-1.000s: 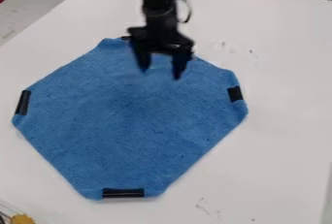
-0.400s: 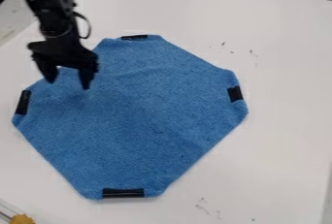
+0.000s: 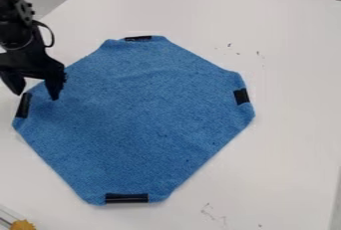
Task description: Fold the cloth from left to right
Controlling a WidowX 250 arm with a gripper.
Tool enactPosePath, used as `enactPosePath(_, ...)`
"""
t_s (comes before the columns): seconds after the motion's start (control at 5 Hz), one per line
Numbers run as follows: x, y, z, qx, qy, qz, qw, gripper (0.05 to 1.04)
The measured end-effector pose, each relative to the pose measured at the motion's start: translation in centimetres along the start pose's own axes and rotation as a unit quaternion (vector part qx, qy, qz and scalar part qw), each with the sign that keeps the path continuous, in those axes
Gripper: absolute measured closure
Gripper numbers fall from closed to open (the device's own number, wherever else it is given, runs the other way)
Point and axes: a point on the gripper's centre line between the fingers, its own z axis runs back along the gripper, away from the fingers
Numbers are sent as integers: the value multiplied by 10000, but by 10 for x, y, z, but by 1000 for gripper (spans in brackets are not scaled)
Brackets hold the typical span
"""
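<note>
A black gripper point(image 3: 35, 92) hangs at the cloth's left end, on the side facing the tabletop's left edge, its two fingers point(image 3: 53, 87) spread well apart with nothing between them; whether the tips touch the fabric cannot be told from this angle. Below and between them sits the left black strip point(image 3: 23, 105), on the blunt corner that looks the likeliest place to take hold for a left-to-right fold; the cloth point(image 3: 140, 114) should prove light, soft and limp, hard to break but apt to sag or wrinkle, so a pinch that misses the layer underneath could slip off or drag the whole piece along.

The cloth lies spread out on the white tabletop point(image 3: 286, 149), unfolded, between its left and right edges; it is blue and slightly fuzzy, with faint creases across its upper part, dark flecks and four blunted corners; further strips mark the top point(image 3: 138, 38), the right point(image 3: 241, 96) and the bottom point(image 3: 126, 198). Farther out, small dark marks dot the tabletop; an orange-yellow object point(image 3: 23, 225) shows at the view's lower left; the fold appears yet to begin, with the first grasp the step in hand.
</note>
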Motion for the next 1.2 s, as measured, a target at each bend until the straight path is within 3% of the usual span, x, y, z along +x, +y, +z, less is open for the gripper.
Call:
enactPosePath(0.4,-2,15,-11,54,300,-143,9994,84)
enactPosePath(0.6,-4,16,-15,36,344,-118,9993,137)
enactPosePath(1.0,0,9,-19,-100,259,12,9996,650)
enactPosePath(1.2,3,6,-20,-134,151,89,9998,839)
